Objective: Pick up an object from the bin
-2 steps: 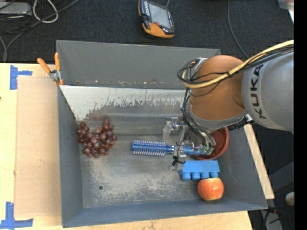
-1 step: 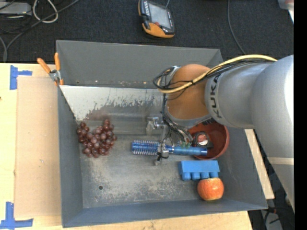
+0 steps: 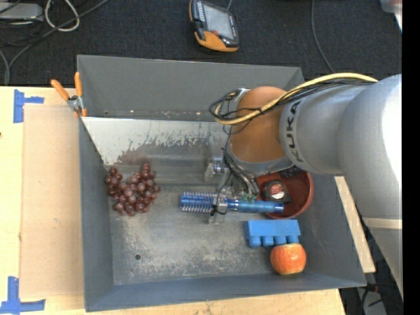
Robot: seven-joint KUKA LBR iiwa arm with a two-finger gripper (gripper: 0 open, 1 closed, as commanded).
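1. Your gripper (image 3: 216, 194) stands spread, one finger on either side of the blue brush (image 3: 259, 207), at the neck where bristles meet handle. Nothing looks clamped yet.
2. The brush lies flat mid-bin, its handle end against the red bowl (image 3: 303, 199) and its bristles pointing toward the dark grapes (image 3: 133, 190).
3. A blue block (image 3: 272, 232) and an apple (image 3: 287, 258) sit nearer the front right corner, apart from the brush.
4. You are likely at the grasp itself. Next, close on the neck and lift straight up, keeping the handle clear of the bowl's rim.
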